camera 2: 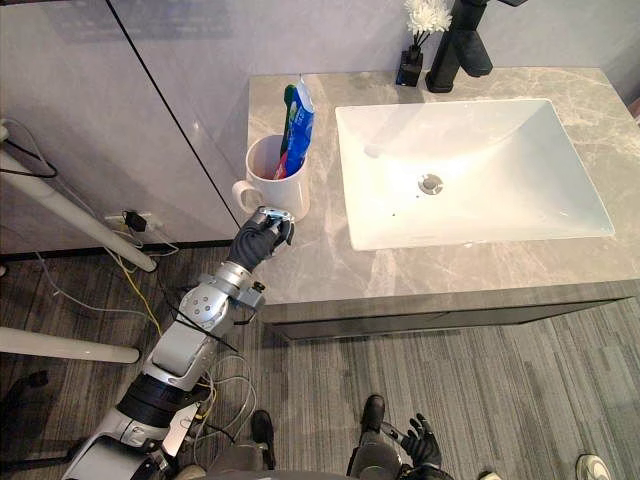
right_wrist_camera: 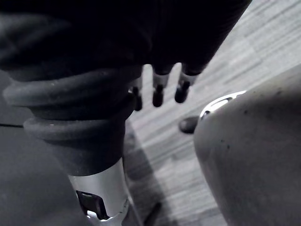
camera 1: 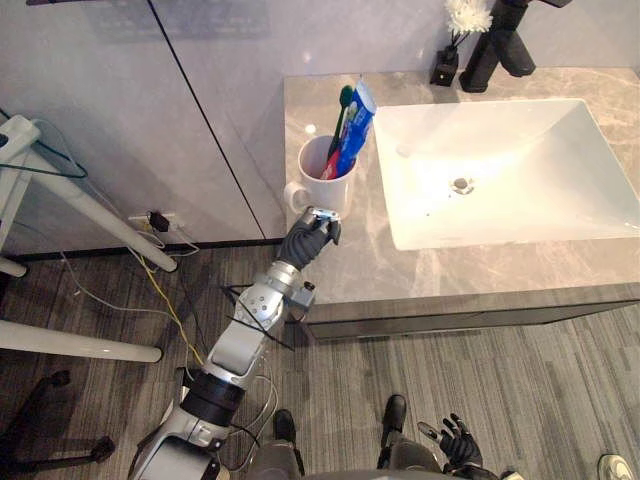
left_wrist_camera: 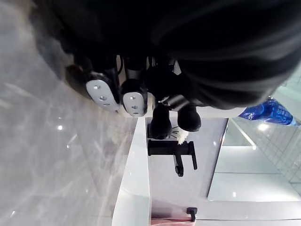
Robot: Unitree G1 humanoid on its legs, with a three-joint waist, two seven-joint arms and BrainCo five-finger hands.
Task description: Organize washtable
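By the mug (camera 1: 322, 190) | left hand (camera 1: 310, 238) curled, empty (wrist view: faucet (left_wrist_camera: 171, 149) beyond); right hand (camera 1: 458, 440) relaxed

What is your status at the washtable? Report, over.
Left hand beside white mug, grip unclear. Right hand open, hanging low. Mug upright on counter, toothpaste and toothbrush inside. Nothing between hand and mug.

The left hand (camera 2: 256, 236) is at the counter (camera 2: 330, 262) edge, just beside the white mug (camera 2: 276, 188).
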